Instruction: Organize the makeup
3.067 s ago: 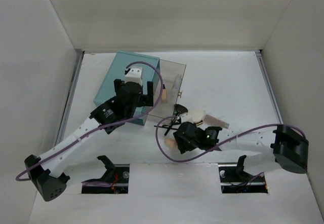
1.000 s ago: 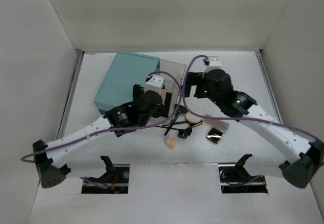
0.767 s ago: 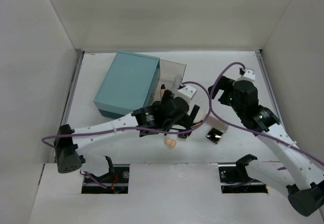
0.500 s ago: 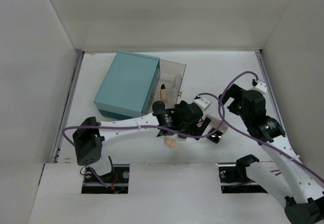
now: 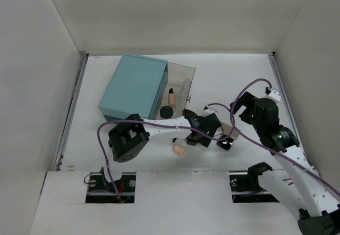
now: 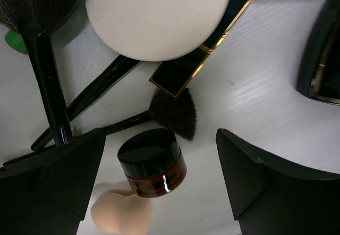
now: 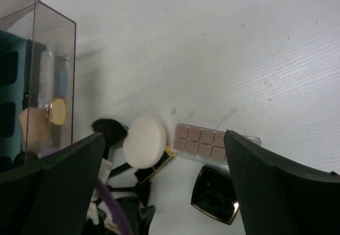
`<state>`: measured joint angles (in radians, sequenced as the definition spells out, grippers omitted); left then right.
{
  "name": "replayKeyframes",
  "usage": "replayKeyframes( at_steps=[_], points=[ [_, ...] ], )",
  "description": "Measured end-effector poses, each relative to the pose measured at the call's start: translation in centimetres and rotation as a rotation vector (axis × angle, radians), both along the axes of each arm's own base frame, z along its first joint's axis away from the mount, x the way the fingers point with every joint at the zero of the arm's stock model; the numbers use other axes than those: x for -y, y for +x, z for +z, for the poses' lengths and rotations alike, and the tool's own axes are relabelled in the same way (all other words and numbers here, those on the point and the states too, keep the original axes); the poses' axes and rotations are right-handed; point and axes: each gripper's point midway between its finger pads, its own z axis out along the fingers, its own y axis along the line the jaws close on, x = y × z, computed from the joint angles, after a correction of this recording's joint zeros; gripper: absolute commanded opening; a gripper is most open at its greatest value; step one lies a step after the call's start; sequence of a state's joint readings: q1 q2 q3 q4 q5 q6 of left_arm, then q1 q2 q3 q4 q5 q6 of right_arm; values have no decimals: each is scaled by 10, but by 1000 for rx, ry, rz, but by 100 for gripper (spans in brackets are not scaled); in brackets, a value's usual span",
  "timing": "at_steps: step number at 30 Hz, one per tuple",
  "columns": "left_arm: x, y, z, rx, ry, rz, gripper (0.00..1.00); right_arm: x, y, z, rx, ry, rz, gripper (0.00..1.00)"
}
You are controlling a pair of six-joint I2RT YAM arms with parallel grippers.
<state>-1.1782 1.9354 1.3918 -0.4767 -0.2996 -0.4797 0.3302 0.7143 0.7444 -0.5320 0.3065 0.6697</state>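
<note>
Left gripper [image 6: 159, 139], jaws spread, hovers over the black-lidded jar [image 6: 152, 163] towards the counter's front edge. The jar is probably rigid, light and slick, so pinch its sides.

Our left arm folds sharply at the elbow, its forearm reaching low and rightward to the left gripper [image 5: 208, 130], which points down with its fingers [image 6: 58, 182] held wide apart. Our right arm climbs from an elbow at the near right corner, and the right gripper [image 5: 240, 114] tilts leftward and down, its fingers [image 7: 48, 187] equally spread
</note>
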Motion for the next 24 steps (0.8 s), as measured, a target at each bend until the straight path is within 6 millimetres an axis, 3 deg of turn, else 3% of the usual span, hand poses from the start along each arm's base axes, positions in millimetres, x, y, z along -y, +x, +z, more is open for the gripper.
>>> replayKeyframes(
  at_steps=[6,19,24],
  points=[
    [-11,-4,-11,-28,40,63,77,0,0,-2,-2,0,-1,100],
    [-14,-14,-13,-43,46,81,18,1,-3,-11,-23,0,-6,100],
    [-12,-17,3,-24,20,48,11,2,-5,-16,-32,-1,-7,100]
  ],
)
